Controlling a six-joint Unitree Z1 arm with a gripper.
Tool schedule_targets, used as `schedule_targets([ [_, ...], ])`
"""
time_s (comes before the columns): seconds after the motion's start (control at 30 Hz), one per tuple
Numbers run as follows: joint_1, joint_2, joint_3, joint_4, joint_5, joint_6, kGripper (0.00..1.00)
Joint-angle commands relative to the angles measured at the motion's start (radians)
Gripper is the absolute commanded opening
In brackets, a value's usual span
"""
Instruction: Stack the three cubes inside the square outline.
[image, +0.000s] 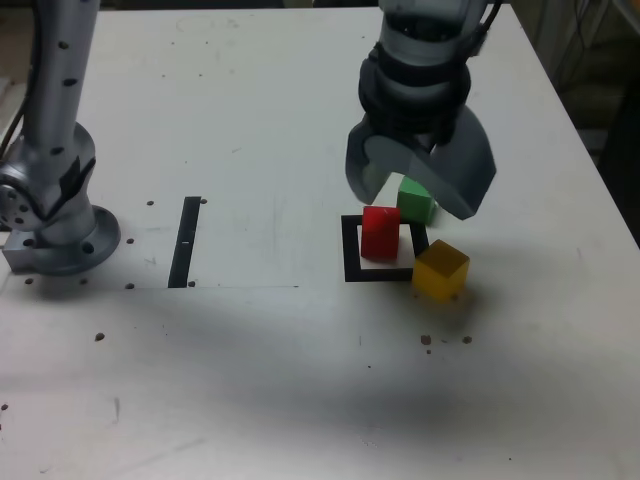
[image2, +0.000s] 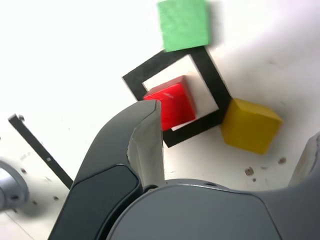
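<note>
The gripper (image: 420, 185) is hovering with jaws spread wide, holding nothing; the red cube (image: 380, 232) is sitting below them inside the square outline (image: 351, 250), the green cube (image: 416, 200) and yellow cube (image: 441, 270) just outside it.

Bright overhead light, wrist view blown out, slight blur.

Red cube (image: 380, 232) alone in the square outline (image: 351, 250), green cube (image: 416, 200) close behind it, yellow cube (image: 441, 270) crowding one corner, open hand (image: 420, 180) right above, wide bare surface (image: 250, 110) all around
</note>
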Motion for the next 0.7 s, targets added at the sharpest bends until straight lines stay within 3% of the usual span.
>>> schedule_targets([
  [0.0,-0.002,0.008,-0.014,0.008,0.0,0.032,0.99],
  [0.33,-0.042,0.044,-0.098,0.02,-0.001,0.229,0.99],
  [0.67,-0.06,0.1,-0.137,0.048,-0.01,0.246,0.99],
])
